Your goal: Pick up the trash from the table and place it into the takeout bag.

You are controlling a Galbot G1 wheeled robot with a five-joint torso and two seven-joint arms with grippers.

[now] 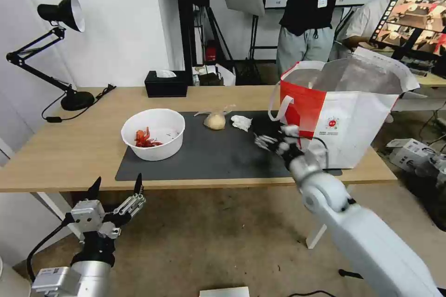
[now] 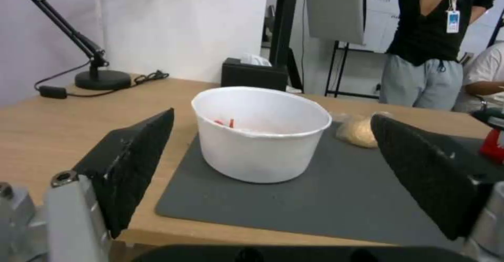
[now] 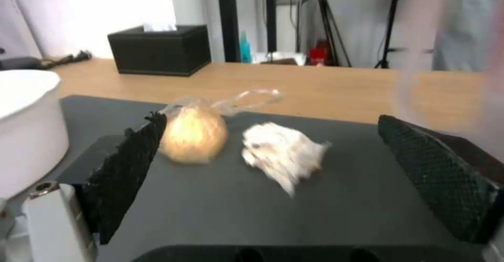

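a: where's everything sitting right now?

b: on the dark mat (image 1: 209, 158) of the wooden counter (image 1: 60, 148). the white bowl (image 1: 153, 133) with red crayfish shells (image 1: 145, 139) is toward the robot's left. the clear bag with the beige lump (image 1: 215, 120) and the crumpled tissue (image 1: 241, 122) lie just beside each other near the mat's middle, apart from the bowl. the takeout bag (image 1: 346, 111) stands open at the mat's right end.

a: and the arms?

b: the right gripper (image 1: 267, 140) is over the mat just beside the takeout bag, with the tissue and lump ahead of it in its wrist view. its fingers (image 3: 126, 175) are spread wide with nothing between them. the left gripper (image 1: 116, 188) is raised just in front of the counter's near edge, facing the bowl, fingers (image 2: 131, 167) also apart and empty.

a: how would the tissue handle?

b: my guess is almost weightless and soft. it should crush flat when pinched, so closing across its thick middle looks safest, rather than on a loose corner that could tear.

a: the bagged lump?

b: the film looks slippery and floppy, the lump inside soft. i'd take it around the lump itself or at the twisted neck (image 3: 247, 98), since loose film could slide out.

a: the bowl?

b: stiff-looking thin plastic, probably light. pinching the rim wall seems the only hold, and tilting it could spill the shells.
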